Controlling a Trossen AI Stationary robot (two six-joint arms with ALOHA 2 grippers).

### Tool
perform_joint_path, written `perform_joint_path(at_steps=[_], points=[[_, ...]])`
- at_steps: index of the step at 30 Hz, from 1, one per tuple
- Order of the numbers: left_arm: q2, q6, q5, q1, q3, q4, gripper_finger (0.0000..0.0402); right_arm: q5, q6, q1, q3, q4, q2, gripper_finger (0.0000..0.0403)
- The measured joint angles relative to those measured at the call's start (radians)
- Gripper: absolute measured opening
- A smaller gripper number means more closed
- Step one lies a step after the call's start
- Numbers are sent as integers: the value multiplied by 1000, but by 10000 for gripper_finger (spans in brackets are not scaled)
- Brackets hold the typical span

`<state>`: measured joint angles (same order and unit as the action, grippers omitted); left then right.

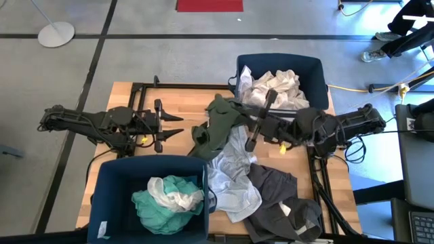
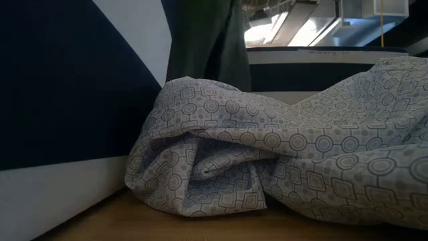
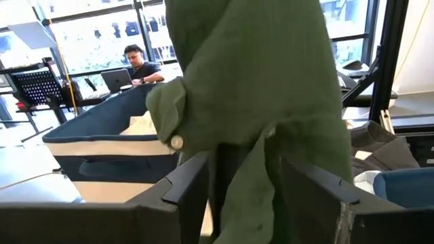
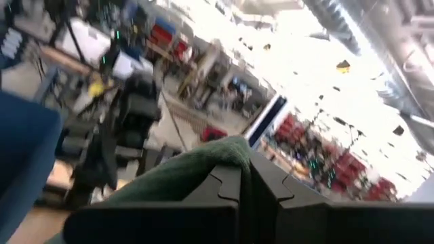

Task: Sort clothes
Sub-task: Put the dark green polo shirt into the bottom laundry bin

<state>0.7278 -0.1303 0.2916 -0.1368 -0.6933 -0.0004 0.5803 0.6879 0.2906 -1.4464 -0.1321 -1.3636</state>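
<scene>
A dark olive green garment [image 1: 215, 127] hangs at the table's middle; it also shows in the left wrist view [image 3: 258, 81] and the low view [image 2: 207, 47]. My right gripper [image 1: 237, 108] reaches in from the right and is shut on it. My left gripper [image 1: 179, 126] is open, just left of the garment, and its fingers [image 3: 190, 186] stop short of the hanging cloth. A light grey patterned garment [image 1: 234, 177] and a dark grey one [image 1: 281, 200] lie on the table's near right part. My right gripper pinches a bunched upper part of the olive garment [image 4: 203, 159] between its two shut fingers, coming about level from the table's right. The garment hangs slack below the fingers. The grey patterned garment [image 2: 281, 154] hides its lower end.
A navy bin [image 1: 315, 68] at the far right holds white and cream clothes [image 1: 274, 88]. A second navy bin [image 1: 102, 190] at the near left holds a teal and a white garment [image 1: 169, 200]. A person sits at a laptop in the room beyond [image 3: 139, 64].
</scene>
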Motion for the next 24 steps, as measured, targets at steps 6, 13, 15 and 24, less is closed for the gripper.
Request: perform_joint_path(at_steps=[6, 13, 15, 24], points=[[1, 0, 0, 0, 0, -2, 166, -157, -3, -66, 0, -116, 0, 11], [-14, -9, 7, 0, -3, 14, 166, -267, -33, -84, 0, -292, -28, 11], [-21, -36, 12, 0, -14, 17, 166, -293, -31, -84, 0, -343, -42, 11], [-60, -93, 155, 0, -78, 18, 166, -379, -32, -82, -242, -260, -197, 11]])
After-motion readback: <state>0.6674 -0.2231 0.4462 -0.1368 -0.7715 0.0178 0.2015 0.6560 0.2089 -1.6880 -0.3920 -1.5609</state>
